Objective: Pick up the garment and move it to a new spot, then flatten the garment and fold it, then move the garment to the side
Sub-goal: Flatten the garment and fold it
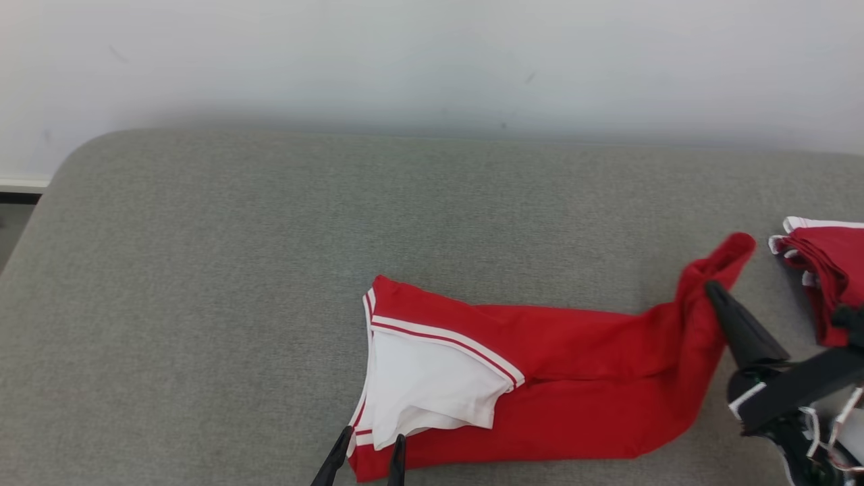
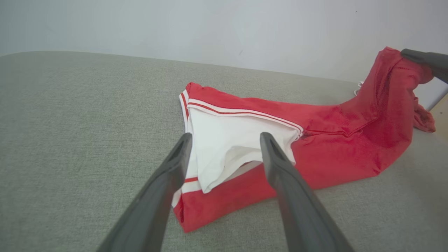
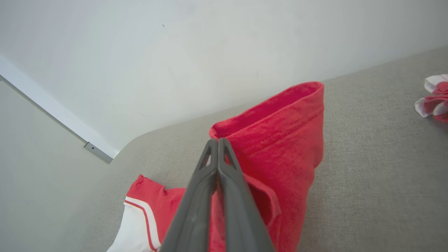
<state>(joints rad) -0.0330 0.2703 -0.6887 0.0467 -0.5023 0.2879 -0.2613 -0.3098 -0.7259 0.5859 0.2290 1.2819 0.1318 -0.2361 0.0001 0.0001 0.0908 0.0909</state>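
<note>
While in right claw (image 1: 711,287), garment (image 1: 574,378) end aloft.

The left gripper (image 1: 373,437) stands with its two dark fingers (image 2: 168,182) spread wide, pointing at the near left end of the garment (image 1: 580,378), one tip on either side of its white part. Whether the tips touch the cloth cannot be told. The right gripper (image 1: 714,289) has its fingers pressed together on the garment's right end, pinching a fold and holding that end raised. Its dark wrist (image 1: 776,385) slants in from the garment's right.
</note>
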